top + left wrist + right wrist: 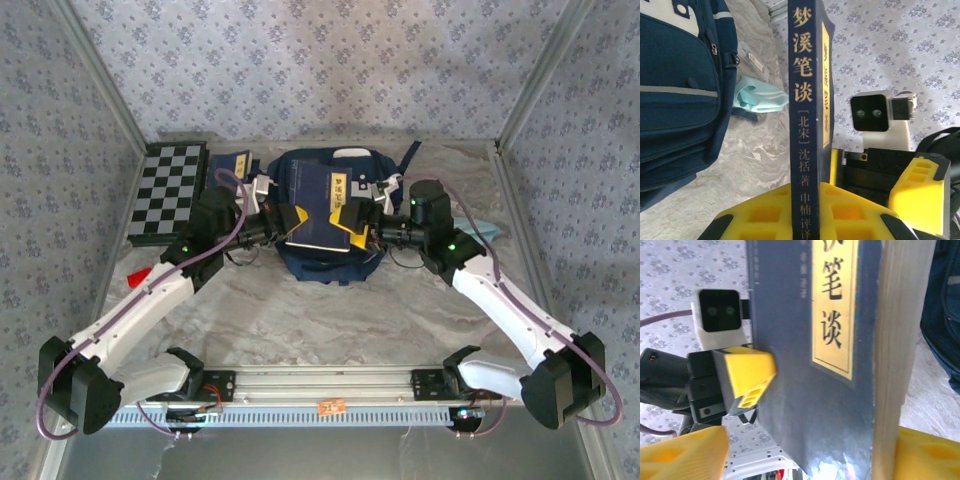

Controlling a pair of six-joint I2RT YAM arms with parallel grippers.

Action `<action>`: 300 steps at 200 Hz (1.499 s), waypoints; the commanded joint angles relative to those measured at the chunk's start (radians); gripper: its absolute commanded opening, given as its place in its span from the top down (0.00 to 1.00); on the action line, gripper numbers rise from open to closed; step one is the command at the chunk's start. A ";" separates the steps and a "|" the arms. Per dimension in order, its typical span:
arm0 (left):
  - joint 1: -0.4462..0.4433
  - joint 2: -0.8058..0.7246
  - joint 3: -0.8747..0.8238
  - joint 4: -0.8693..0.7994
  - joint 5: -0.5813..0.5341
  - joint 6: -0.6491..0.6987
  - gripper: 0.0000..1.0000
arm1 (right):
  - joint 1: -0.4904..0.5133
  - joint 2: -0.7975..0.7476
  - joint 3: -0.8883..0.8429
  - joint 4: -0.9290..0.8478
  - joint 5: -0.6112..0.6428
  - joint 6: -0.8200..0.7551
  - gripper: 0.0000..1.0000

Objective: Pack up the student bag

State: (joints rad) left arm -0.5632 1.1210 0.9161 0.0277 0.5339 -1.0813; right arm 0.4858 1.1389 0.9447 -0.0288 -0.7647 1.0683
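Note:
The student bag (318, 262) is a navy backpack lying at the middle back of the table; its front pockets show in the left wrist view (675, 100). Above it hangs a navy book (325, 205) with a yellow title label. My left gripper (283, 222) is shut on its spine end, and the yellow fingers (765, 210) press both covers of the book (802, 100). My right gripper (362, 222) stands open around the opposite end. One fingertip (685, 452) is well clear of the cover (810, 390); the other (930, 455) sits by the page edge (895, 340).
A chessboard (168, 190) lies at the back left, with a small blue item (232, 165) beside it. A red object (138, 274) lies by the left arm. A light-blue pouch (487, 232) lies right of the bag (757, 97). Patterned walls enclose the table on three sides.

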 commanded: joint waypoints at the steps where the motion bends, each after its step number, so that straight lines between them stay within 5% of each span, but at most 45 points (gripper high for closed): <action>1: -0.004 0.000 0.015 -0.018 -0.006 0.050 1.00 | -0.013 -0.020 -0.014 0.053 -0.041 0.023 0.32; 85: -0.045 0.011 0.042 -0.181 -0.050 0.161 1.00 | -0.029 -0.025 -0.016 -0.104 -0.021 -0.092 0.89; 103: -0.057 0.018 0.059 -0.202 -0.051 0.196 0.80 | -0.043 -0.039 -0.014 -0.139 -0.021 -0.105 1.00; 136: -0.064 0.018 0.106 -0.312 -0.099 0.337 0.46 | -0.088 -0.096 0.019 -0.310 0.008 -0.181 1.00; 161: -0.081 0.069 0.189 -0.483 -0.242 0.580 0.34 | -0.139 -0.141 0.061 -0.540 0.060 -0.267 1.00; 188: -0.130 0.204 0.331 -0.653 -0.412 0.830 0.30 | -0.218 -0.212 0.037 -0.661 0.053 -0.271 1.00; 240: -0.238 0.405 0.425 -0.599 -0.520 1.206 0.27 | -0.373 -0.295 0.014 -0.850 0.056 -0.329 1.00; 300: -0.265 0.637 0.554 -0.581 -0.542 1.358 0.28 | -0.451 -0.309 -0.032 -0.831 -0.001 -0.318 1.00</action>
State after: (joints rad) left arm -0.8299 1.6985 1.4040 -0.5545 0.0120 0.1696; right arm 0.0486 0.8417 0.9157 -0.8516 -0.7208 0.7761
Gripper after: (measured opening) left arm 0.721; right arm 0.057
